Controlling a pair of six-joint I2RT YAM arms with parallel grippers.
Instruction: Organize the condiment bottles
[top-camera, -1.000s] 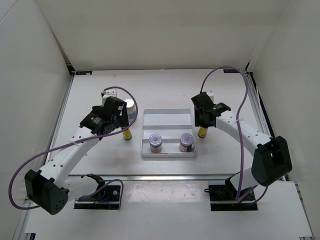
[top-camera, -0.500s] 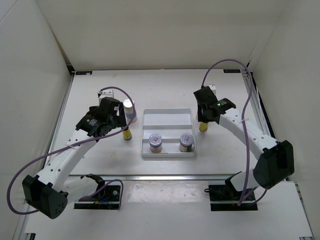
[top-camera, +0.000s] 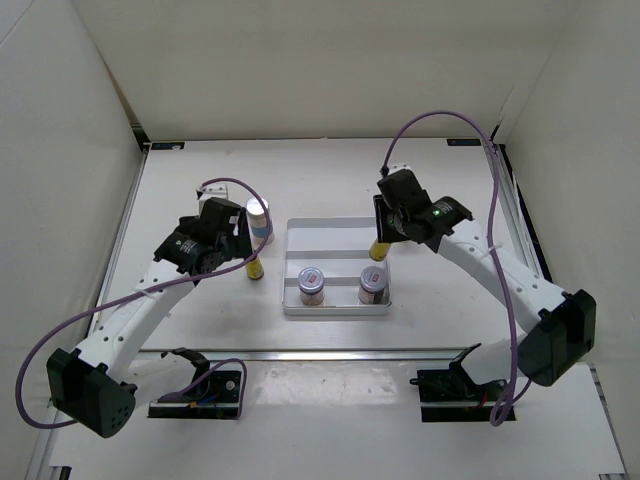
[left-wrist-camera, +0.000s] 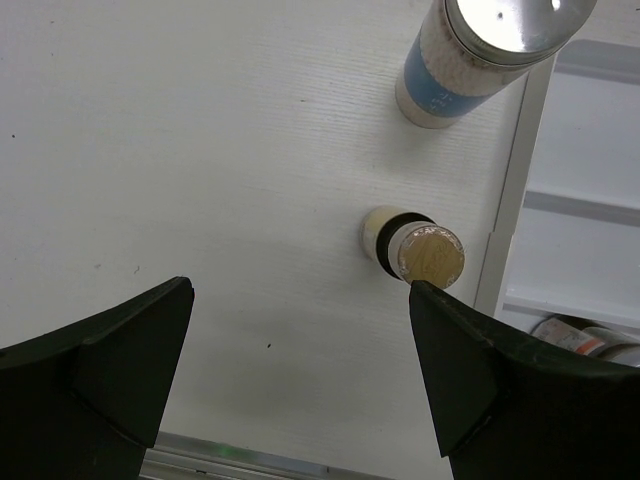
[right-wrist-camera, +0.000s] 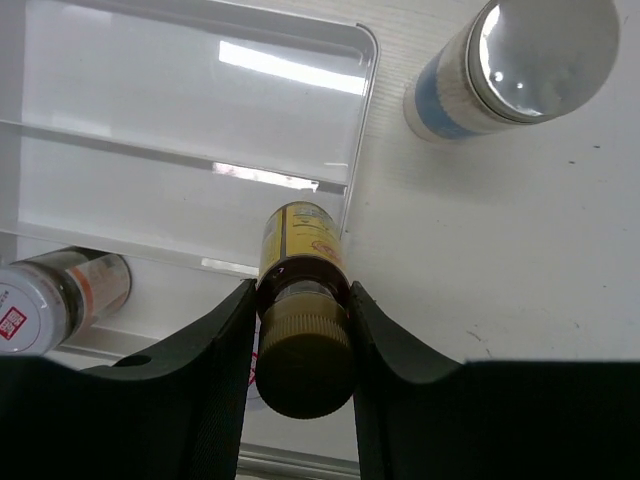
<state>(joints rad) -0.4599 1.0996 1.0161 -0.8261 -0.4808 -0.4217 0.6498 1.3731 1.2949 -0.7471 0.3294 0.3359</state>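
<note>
Between the fingers of the right gripper (right-wrist-camera: 300, 335), pressed in tight, sits a slim yellow bottle with a dark cap (right-wrist-camera: 301, 250), pinched just below the cap with its long axis upright. And look where it hangs: directly over the right-hand rim of the shallow white rectangular tray (right-wrist-camera: 200, 60), about level with the middle strip. Whether its base touches that rim, I cannot tell. So the coming move, as I read it, turns on a short shift to the robot's left, enough to carry the base inside the wall before lowering, and the right arm is plainly the one to make it.

Inside the tray, the near strip holds two short pinkish jars with red-marked silver lids (top-camera: 312, 285) (top-camera: 372, 283), upright and side by side, the only things I see standing in it. Just outside its far right corner stands a white cylinder with a blue band and silver top (right-wrist-camera: 510, 70).

Over on the other side, the left gripper (left-wrist-camera: 297, 320) hovers above the table with its fingers spread wide, holding nothing. A second slim yellow dark-capped bottle (left-wrist-camera: 415, 250) stands upright close by the finger on the tray side, just left of the tray's wall. A matching white blue-banded cylinder (left-wrist-camera: 480, 50) stands a little beyond it.
</note>
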